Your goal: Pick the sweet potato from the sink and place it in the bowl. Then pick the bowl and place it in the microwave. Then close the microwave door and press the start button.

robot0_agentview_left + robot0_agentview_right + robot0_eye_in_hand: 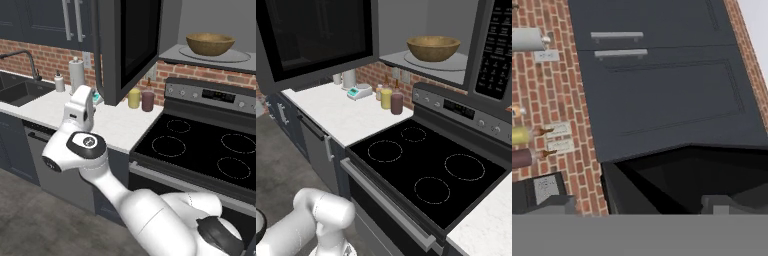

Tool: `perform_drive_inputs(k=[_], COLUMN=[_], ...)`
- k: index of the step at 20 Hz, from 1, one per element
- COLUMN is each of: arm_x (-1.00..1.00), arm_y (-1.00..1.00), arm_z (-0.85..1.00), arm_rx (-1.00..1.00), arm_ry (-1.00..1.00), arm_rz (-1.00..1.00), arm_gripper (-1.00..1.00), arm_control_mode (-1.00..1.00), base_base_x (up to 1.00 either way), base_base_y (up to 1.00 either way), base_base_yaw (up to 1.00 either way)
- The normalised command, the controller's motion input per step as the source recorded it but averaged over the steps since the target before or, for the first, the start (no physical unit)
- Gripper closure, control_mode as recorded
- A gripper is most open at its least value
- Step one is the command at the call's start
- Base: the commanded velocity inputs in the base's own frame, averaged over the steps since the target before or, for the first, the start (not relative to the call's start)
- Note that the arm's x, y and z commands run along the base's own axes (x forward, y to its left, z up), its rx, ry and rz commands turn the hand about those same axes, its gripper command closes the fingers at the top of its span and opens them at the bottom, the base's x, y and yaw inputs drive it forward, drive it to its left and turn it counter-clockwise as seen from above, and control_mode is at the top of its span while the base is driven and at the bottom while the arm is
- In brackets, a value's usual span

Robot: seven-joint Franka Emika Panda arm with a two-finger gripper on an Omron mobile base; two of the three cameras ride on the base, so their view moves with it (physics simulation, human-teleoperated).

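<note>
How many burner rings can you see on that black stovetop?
4: back left, front left, back right, front right on the stovetop. None seem hidden.

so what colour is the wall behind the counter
Red-brown brick wall with pale mortar lines, clearest in the left base view behind the white stone counter.

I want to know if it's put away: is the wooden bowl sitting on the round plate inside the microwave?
Touching. In the right base view the bowl sits directly on the round plate inside the microwave, no gap beneath.
</note>
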Motion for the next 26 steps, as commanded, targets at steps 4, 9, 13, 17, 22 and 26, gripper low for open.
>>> perform_drive_inputs(k=[4,9,13,17,22,26], arm_x=[0.03,0.32,0.25,0.00,-0.17,-0.30], arm_y=[-0.38,-0.17,-0.11,-0.42,-0.62,-0.75], arm_z=[0.13,0.01,0.03,0.06,0.24,0.31], arm_rx=[0.00,0.00,0.00,0.00,0.02,0.05], arm_ry=[-0.04,0.00,0.00,0.00,-0.09,-0.14], arm_rz=[-0.02,0.00,-0.01,0.00,0.00,0.00], arm_gripper=[-1.00,-1.00,-1.00,-1.00,-1.00,-1.00], arm_control_mode=[-1.00,-1.00,-1.00,-1.00,-1.00,-1.00], base_base_x=[0.00,0.00,0.00,0.00,0.00,0.00], base_base_y=[0.00,0.00,0.00,0.00,0.00,0.00], base_base_yaw=[0.00,0.00,0.00,0.00,0.00,0.00])
